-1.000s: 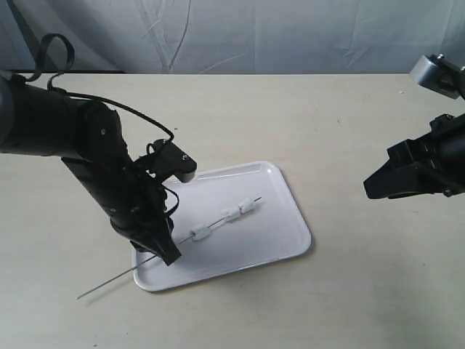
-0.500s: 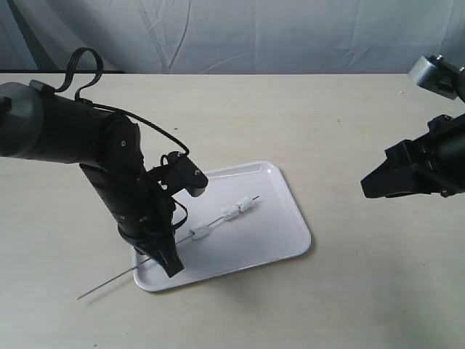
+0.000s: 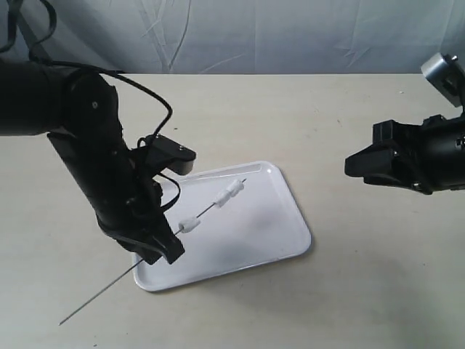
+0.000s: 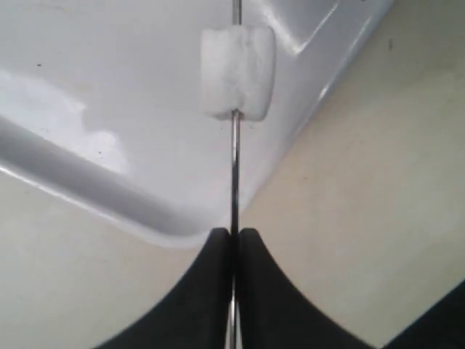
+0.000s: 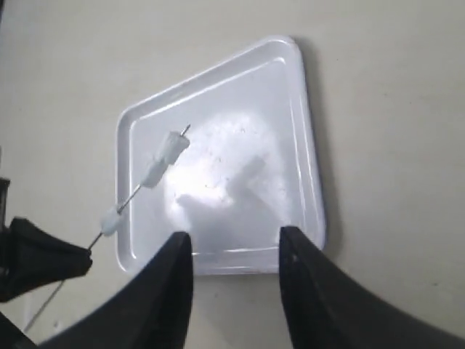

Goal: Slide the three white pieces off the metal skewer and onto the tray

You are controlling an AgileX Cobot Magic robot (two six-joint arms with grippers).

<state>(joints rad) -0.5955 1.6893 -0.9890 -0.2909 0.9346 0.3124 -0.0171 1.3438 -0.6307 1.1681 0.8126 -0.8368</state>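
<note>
My left gripper (image 3: 166,251) is shut on the thin metal skewer (image 3: 109,291), by the near left corner of the white tray (image 3: 261,233). The skewer slants up over the tray with its far tip raised. All three white pieces are threaded on it: one (image 3: 189,225) close to the gripper, two (image 3: 221,198) (image 3: 234,187) near the tip. The left wrist view shows the fingers closed on the skewer (image 4: 235,167), with the nearest piece (image 4: 237,70) over the tray's flat inside. My right gripper (image 3: 352,166) hangs open and empty to the right of the tray (image 5: 240,182).
Everything sits on a beige tabletop with a grey cloth backdrop behind. The skewer's tail end (image 3: 65,321) pokes out past the tray's near left corner over the table. A black cable (image 3: 156,109) loops off the left arm.
The left gripper has raised and tilted the skewer, so its tip and the pieces now stand higher over the tray and the tail sits lower left. The right gripper has shifted a little leftward.
</note>
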